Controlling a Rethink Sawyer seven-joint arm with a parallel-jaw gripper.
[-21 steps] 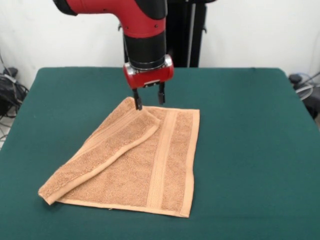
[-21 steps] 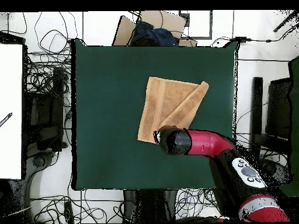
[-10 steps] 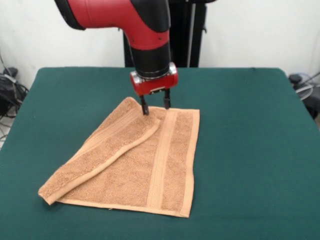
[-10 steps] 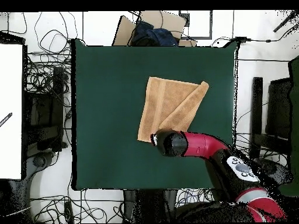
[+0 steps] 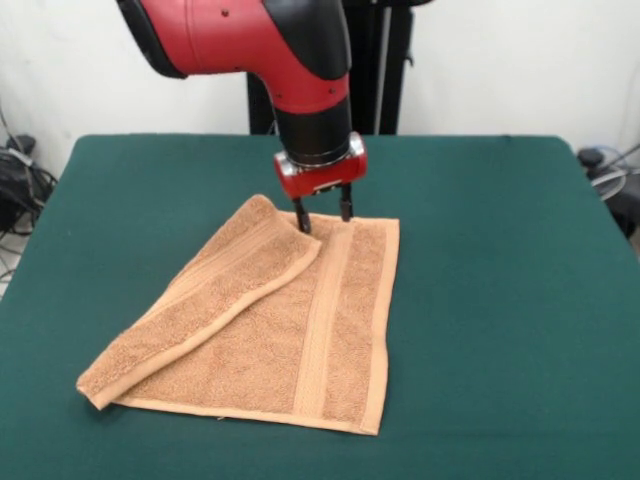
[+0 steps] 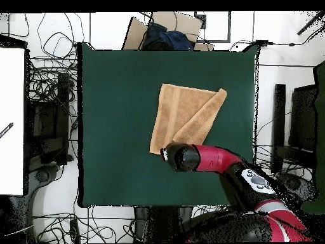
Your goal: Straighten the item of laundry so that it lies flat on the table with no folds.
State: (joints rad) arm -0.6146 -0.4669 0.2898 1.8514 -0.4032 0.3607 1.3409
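Item: peach terry hand towel (image 5: 270, 320) at frame centre on the green tabletop (image 5: 500, 300), folded flap running lower left to upper centre; we note the spread, empty pincer (image 5: 324, 216) poised at the flap's upper end.

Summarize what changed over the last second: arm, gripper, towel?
The gripper slid sideways along the towel's far edge, toward the right in the front view, from the folded flap's tip to just past it, and dropped slightly lower. It stayed open and gripped nothing. The towel kept its shape and place on the table, one side still folded diagonally over the rest.
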